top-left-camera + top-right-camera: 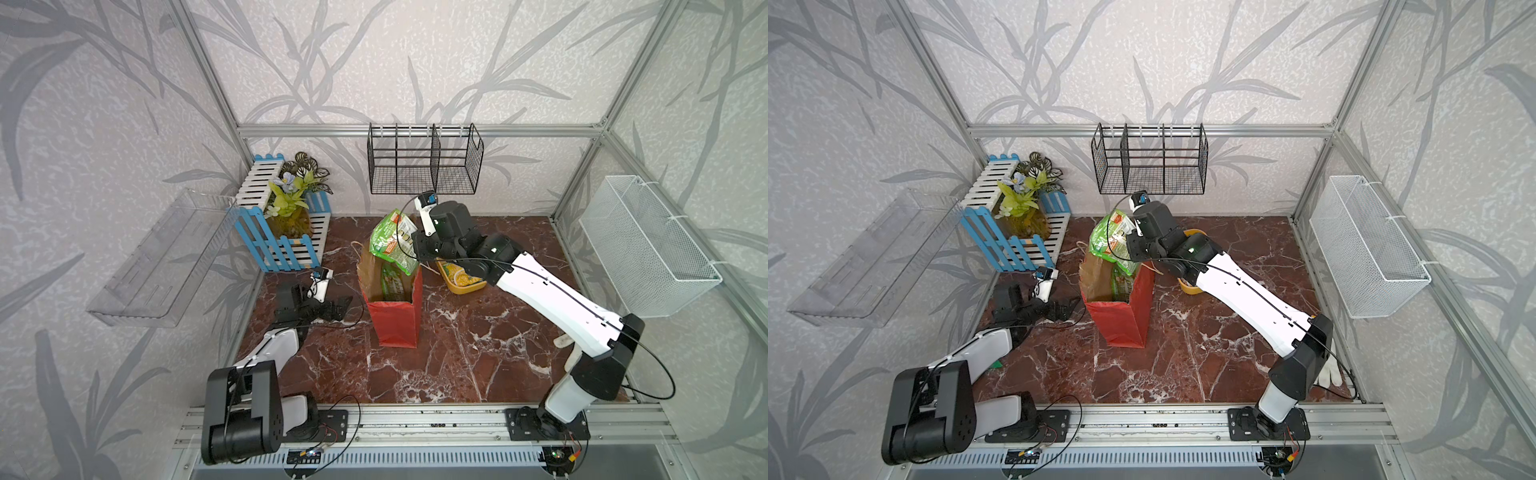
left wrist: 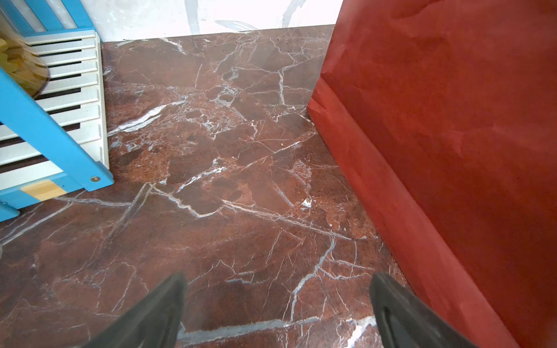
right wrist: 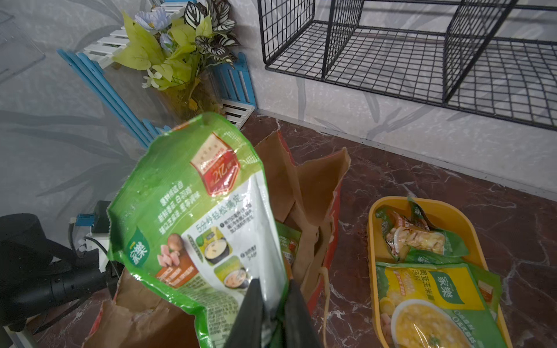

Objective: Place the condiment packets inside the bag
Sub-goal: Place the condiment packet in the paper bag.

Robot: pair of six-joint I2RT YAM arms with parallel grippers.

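The surface [image 1: 478, 353] is glossy red-brown marble with white veins, walled by leaf-patterned grey wallpaper and aluminium framing. A black wire shelf [image 1: 424, 160] hangs on the back wall, a white mesh basket [image 1: 648, 245] on one side wall, a clear plastic shelf [image 1: 162, 257] on the other. A blue-and-white slatted planter [image 1: 282, 232] stands in the far corner.

The bag [image 1: 395, 320], matte red paper with brown inside, stands upright, mouth open upward, one green packet [image 1: 392, 282] already inside. The right gripper [image 3: 272, 304] pinches the lower edge of a glossy, crinkled condiment packet [image 3: 196, 217], its long axis roughly upright above the bag's mouth. More packets [image 3: 428, 289] lie flat in the yellow tray [image 3: 452, 214] beside the bag.

The left gripper [image 2: 277, 304] rests near the bag, jaws spread wide and holding nothing.
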